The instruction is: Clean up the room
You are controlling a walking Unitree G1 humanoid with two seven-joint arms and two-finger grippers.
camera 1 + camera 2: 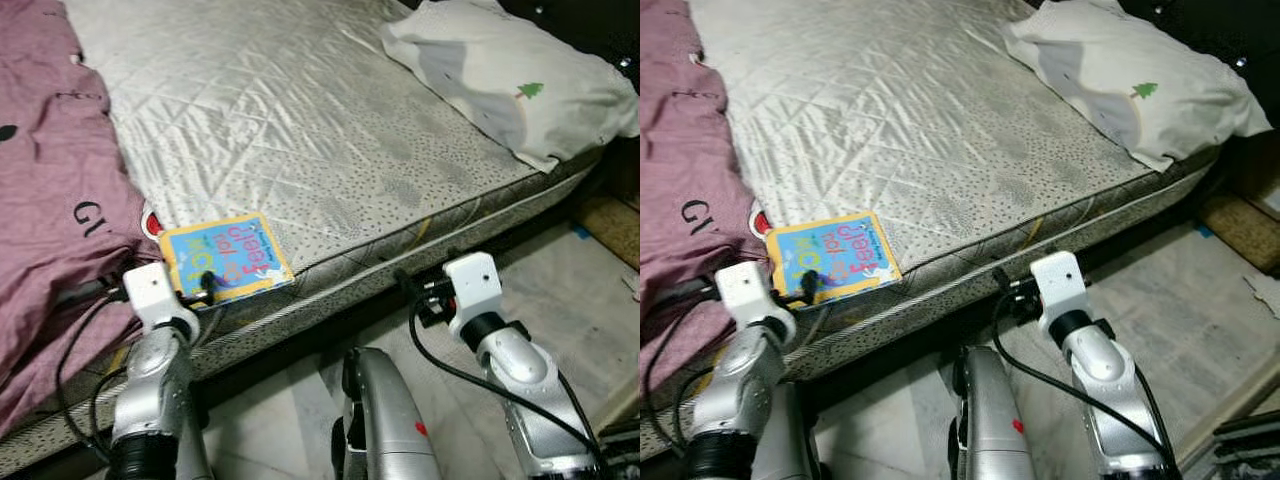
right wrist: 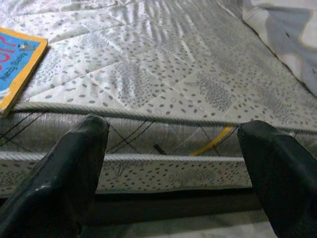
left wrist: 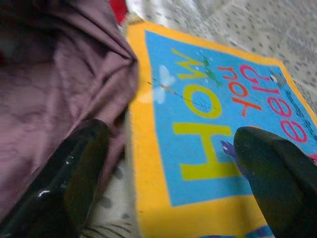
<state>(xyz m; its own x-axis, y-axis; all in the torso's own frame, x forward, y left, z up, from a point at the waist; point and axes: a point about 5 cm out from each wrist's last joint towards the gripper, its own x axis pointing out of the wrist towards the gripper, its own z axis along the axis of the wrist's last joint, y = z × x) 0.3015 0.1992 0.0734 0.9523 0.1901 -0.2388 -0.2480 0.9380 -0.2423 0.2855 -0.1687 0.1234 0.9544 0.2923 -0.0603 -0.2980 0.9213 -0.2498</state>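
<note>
While the right pincer (image 1: 420, 290) hangs spread before the side of the mattress, gripping nothing, the left pincer (image 1: 205, 288) sits at the bed's near edge with its fingers (image 3: 74, 173) spread over the near corner of the flat blue-and-yellow cardboard picture book (image 1: 225, 258). The book lies just ahead of that pincer, its long axis running roughly along the mattress edge, so the left arm is clearly nearer. Beside it bunches the crumpled mauve blanket (image 1: 50, 200); farther off on the quilted silver-grey mattress (image 1: 300, 120) rests the white pillow with a green tree print (image 1: 510, 80).
</note>
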